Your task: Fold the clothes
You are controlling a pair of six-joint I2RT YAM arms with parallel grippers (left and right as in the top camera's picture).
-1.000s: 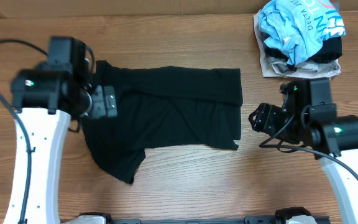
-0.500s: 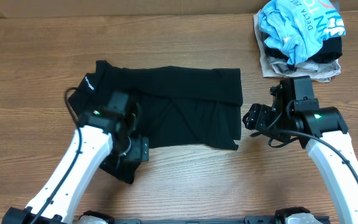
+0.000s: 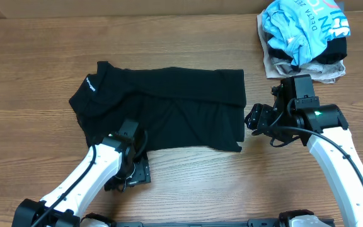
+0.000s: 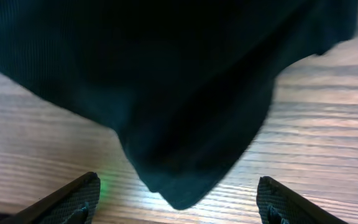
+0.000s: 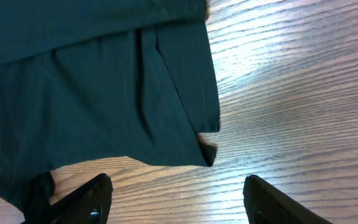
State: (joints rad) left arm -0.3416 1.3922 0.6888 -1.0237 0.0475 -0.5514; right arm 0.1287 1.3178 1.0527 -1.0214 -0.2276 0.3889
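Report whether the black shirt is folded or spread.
Partly folded: the black shirt lies flat with an upper layer doubled over, one loose corner sticking out.

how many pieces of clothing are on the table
4 visible: a black shirt spread in the middle; stacked at the far right corner, a light blue tee on top, a dark garment and a beige garment beneath. More may be hidden in that stack.
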